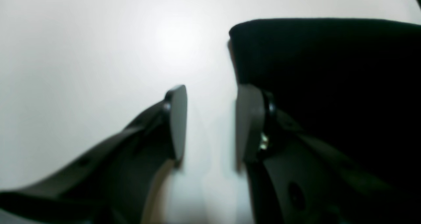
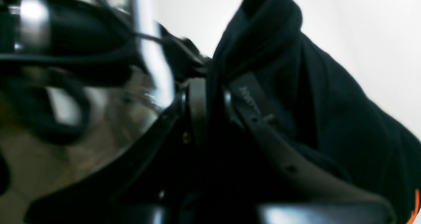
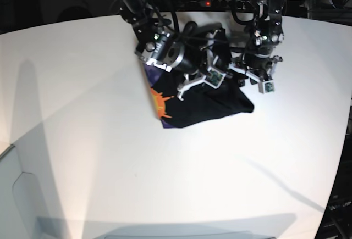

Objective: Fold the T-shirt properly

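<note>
Pinching a gathered fold of the T-shirt point(image 2: 315, 118) between the pads of the right gripper point(image 2: 215, 95), cloth running up past the fingertips and draping away to the right in the right wrist view, a sliver of orange print showing at the lower corner. Sitting over the upper part of the garment in the base view, nearer its bulk than the other arm, with the sun print point(image 3: 161, 103) lying off toward the shirt's left edge.

Standing spread and empty at the left gripper point(image 1: 210, 122), only bare white table point(image 1: 82, 53) showing in the gap. Hovering just beside the shirt's edge rather than around it: one pad point(image 1: 250, 118) riding right against the black cloth, the other pad point(image 1: 177, 118) out over the table. Lying to the right of these jaws in the left wrist view, the cloth's straight dark border running away from the fingertips, its rounded corner just beyond the nearer pad.

Resting as a crumpled, partly folded dark mass mostly beneath and in front of the right arm in the base view, its upper part held up by the right gripper, its long axis running roughly left to right. Judging by this, needing a small sideways shift of the left jaws toward the cloth before any grip on that edge.
</note>
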